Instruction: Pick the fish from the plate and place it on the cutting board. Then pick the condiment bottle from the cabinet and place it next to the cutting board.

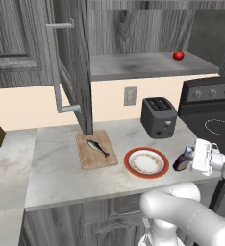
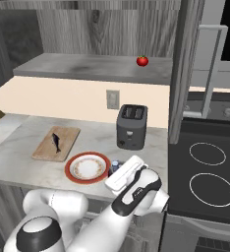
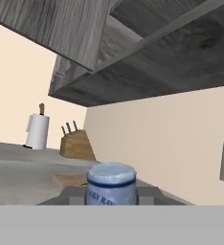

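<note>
1. One pincer point(image 1: 190, 157), pressed together on the condiment bottle point(image 1: 182, 160), low over the tabletop point(image 1: 52, 168) just right of the plate point(image 1: 146, 162).
2. One condiment bottle, dark-bodied, tilted, held between plate and stove point(image 1: 215, 122); contact with the tabletop not determinable. In the hand view, blue cap point(image 3: 111, 183) directly ahead between the finger tips point(image 3: 73, 195); in the right base view, cap point(image 2: 114, 166) just visible beside the white hand.
3. One fish point(image 1: 97, 147), grey-blue, lying diagonally on the cutting board point(image 1: 96, 149); same fish point(image 2: 56, 142) on the board point(image 2: 56, 143) in the right base view.
4. One plate, orange-red rim, white centre, bare, just right of the cutting board, not touching it; seen also at point(image 2: 88, 167).
5. One cabinet point(image 1: 148, 65), grey wood grain, door point(image 1: 71, 62) swung open above the board, long bar handle point(image 1: 56, 72) facing outward.
6. One tomato point(image 1: 178, 55), small and red, on the cabinet shelf, far right.
7. One toaster point(image 1: 158, 116), dark, against the wall behind the plate.
8. One wall outlet point(image 1: 130, 95), left of the toaster.
9. One knife block point(image 3: 77, 142) and one paper-towel roll point(image 3: 37, 130), far along the tabletop in the hand view.
</note>
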Controlling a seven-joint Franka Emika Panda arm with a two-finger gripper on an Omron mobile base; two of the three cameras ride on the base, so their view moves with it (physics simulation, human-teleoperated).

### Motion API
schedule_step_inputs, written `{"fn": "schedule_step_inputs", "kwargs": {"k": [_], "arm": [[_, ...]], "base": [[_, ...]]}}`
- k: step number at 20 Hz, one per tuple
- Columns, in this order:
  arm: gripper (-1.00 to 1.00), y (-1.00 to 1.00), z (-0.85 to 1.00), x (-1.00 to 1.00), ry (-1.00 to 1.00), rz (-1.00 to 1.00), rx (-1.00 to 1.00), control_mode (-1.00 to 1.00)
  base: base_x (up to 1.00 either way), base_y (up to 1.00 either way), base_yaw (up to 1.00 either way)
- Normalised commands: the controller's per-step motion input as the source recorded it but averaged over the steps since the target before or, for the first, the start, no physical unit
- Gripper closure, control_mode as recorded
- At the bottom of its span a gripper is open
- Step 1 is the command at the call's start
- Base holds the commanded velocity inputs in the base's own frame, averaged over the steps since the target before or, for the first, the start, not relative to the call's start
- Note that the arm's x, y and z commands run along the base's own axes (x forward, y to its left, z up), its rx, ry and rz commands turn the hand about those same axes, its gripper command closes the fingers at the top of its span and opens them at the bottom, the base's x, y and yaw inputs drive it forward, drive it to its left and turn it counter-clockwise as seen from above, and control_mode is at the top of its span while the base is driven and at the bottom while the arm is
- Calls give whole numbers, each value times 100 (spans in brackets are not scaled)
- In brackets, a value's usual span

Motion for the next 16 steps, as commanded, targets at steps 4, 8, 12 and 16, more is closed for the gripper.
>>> {"fn": "schedule_step_inputs", "kwargs": {"k": [4,8,12,16], "arm": [[100,0,-17,11,0,0,0,-100],[100,0,-18,11,0,0,0,-100],[100,0,-17,10,0,0,0,-100],[100,0,-17,6,0,0,0,-100]], "base": [[0,0,0],[0,0,0],[0,0,0],[0,0,0]]}}
